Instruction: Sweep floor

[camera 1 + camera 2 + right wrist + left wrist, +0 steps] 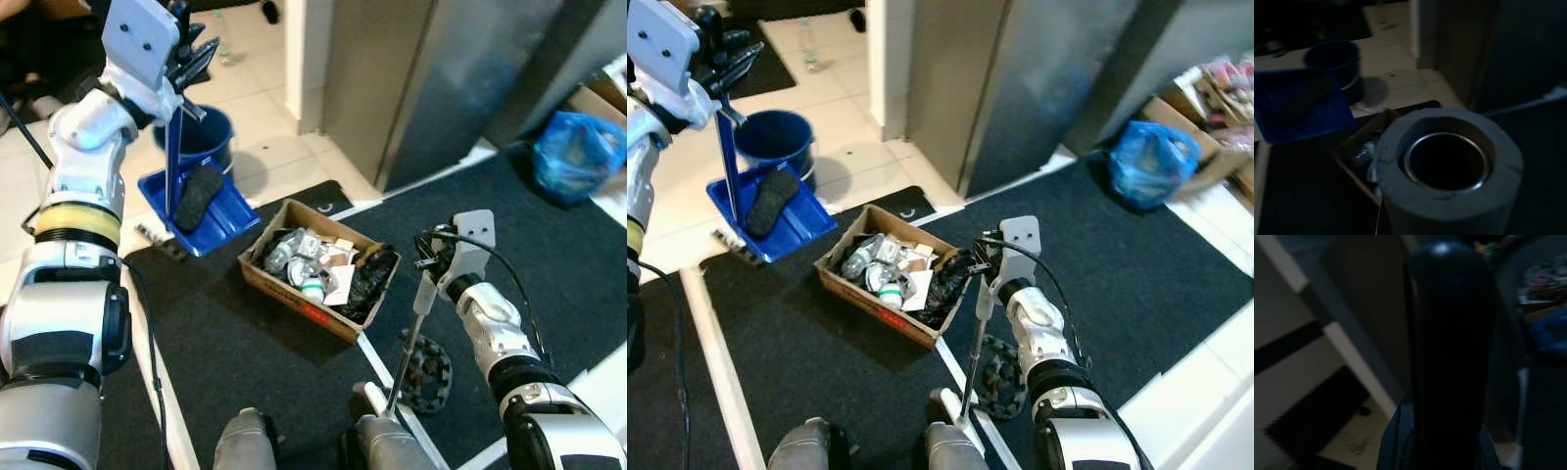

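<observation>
A cardboard box (294, 284) crammed with rubbish sits on a dark carpet (549, 264) in the middle. Far right, a blue plastic bag (576, 152) lies by tall grey cabinet (431, 78) panels. Far left, a dark blue bucket (209, 137) stands on pale tiles (265, 59).

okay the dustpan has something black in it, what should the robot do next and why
Probably swing the left hand and its blue dustpan over the cardboard box and tip it: the black object lies in the raised pan, and the box beside it already holds rubbish.
</observation>
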Robot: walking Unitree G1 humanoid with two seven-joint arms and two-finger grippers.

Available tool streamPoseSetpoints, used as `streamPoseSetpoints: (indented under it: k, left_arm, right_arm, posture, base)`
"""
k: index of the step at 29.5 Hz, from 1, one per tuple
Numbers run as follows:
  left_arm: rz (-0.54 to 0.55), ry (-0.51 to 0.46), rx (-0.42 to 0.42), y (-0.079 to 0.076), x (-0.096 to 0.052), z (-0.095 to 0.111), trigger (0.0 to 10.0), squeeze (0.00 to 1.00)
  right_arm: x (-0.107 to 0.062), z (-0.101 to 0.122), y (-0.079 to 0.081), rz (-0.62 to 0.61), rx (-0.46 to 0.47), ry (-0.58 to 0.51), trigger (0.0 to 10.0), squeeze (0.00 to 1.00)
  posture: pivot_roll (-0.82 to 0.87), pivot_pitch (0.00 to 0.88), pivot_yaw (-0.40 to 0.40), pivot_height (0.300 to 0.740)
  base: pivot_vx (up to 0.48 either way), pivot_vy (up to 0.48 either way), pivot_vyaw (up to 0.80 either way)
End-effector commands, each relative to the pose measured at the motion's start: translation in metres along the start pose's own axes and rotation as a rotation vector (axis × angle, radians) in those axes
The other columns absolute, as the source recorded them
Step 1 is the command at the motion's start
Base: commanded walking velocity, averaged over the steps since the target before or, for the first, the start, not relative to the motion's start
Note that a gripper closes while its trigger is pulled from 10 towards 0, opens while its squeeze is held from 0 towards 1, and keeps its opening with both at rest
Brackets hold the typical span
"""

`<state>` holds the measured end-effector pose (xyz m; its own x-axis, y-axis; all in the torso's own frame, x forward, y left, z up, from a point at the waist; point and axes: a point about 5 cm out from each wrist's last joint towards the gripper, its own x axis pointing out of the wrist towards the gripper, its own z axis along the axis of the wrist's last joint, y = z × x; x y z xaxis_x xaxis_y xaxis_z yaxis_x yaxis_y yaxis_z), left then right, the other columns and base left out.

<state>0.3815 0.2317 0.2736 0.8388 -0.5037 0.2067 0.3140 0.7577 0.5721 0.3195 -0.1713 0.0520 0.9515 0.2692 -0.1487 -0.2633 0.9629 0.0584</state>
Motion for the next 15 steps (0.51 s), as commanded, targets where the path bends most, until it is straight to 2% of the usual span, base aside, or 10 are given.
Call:
streamPoseSetpoints:
  k: [1,3,11,15]
  left_arm:
    - [-0.007,-0.131,0.085,0.0003,0.0158,0.0295,10.0,0.0]
    - [-0.008,-0.131,0.088,0.0002,0.0165,0.0294,10.0,0.0]
    - [-0.006,-0.124,0.106,0.0028,0.018,0.0293,10.0,0.0]
    - [-0.061,-0.095,0.099,-0.0038,0.0205,0.0237,10.0,0.0]
  right_arm:
    - [-0.0039,-0.0041,-0.0056,-0.022,-0.004,0.019,10.0,0.0]
    - [-0.0042,-0.0041,-0.0057,-0.026,0.005,0.014,10.0,0.0]
    - [-0.006,-0.0041,-0.0067,-0.034,0.008,0.0,10.0,0.0]
    - [-0.0059,-0.0053,-0.0075,-0.047,0.002,0.016,10.0,0.0]
  posture:
    - [0.07,0.0,-0.037,0.74]
    - [0.07,0.0,-0.035,0.74]
    - [0.06,0.0,-0.026,0.74]
    - [0.06,0.0,-0.024,0.74]
  base:
    - [0.0,0.0,-0.8]
    - [0.0,0.0,-0.66]
    - [0.0,0.0,0.0]
    - [0.0,0.0,0.0]
